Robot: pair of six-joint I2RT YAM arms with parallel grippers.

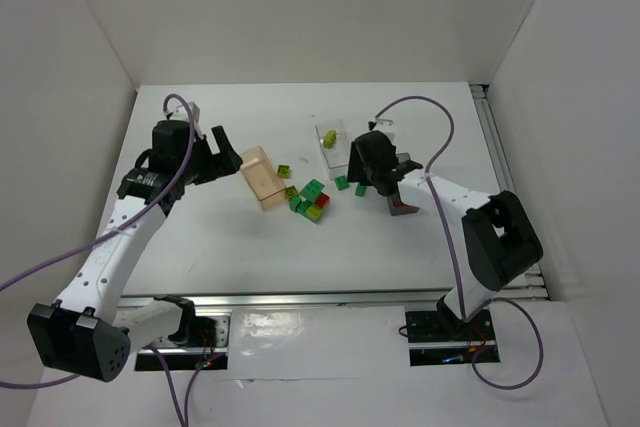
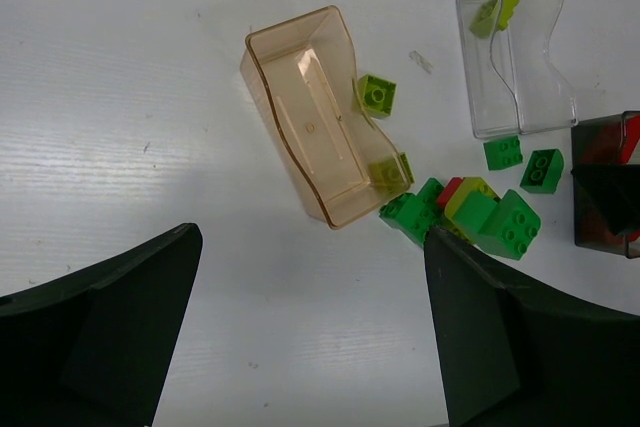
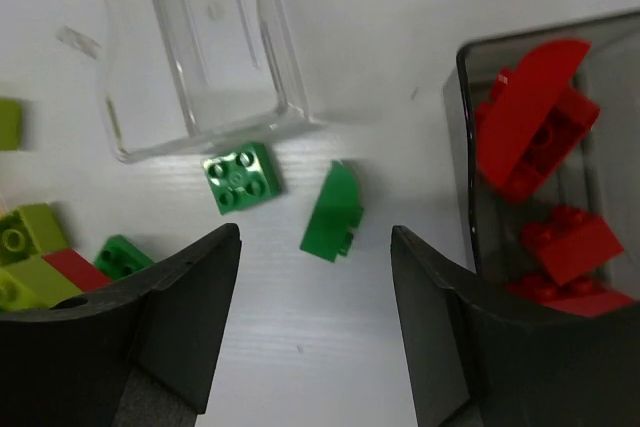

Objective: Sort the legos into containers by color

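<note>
A peach tray (image 1: pixel 262 177) (image 2: pixel 310 112) lies empty at mid table. A clear tray (image 1: pixel 333 144) (image 2: pixel 520 47) (image 3: pixel 200 57) holds a lime brick (image 2: pixel 500 12). A smoky reddish tray (image 1: pixel 404 209) (image 3: pixel 460 147) holds red bricks (image 3: pixel 535 132). A pile of green, lime and red legos (image 1: pixel 312 200) (image 2: pixel 475 212) sits between the trays. A lime brick (image 2: pixel 376 94) lies beside the peach tray. My left gripper (image 1: pixel 228 152) (image 2: pixel 310 247) is open and empty, left of the peach tray. My right gripper (image 1: pixel 385 182) (image 3: pixel 315 237) is open over a curved dark green brick (image 3: pixel 333 212), next to a square one (image 3: pixel 240 177).
White walls enclose the table on three sides. A metal rail (image 1: pixel 490 147) runs along the right edge. Purple cables (image 1: pixel 440 137) arc above both arms.
</note>
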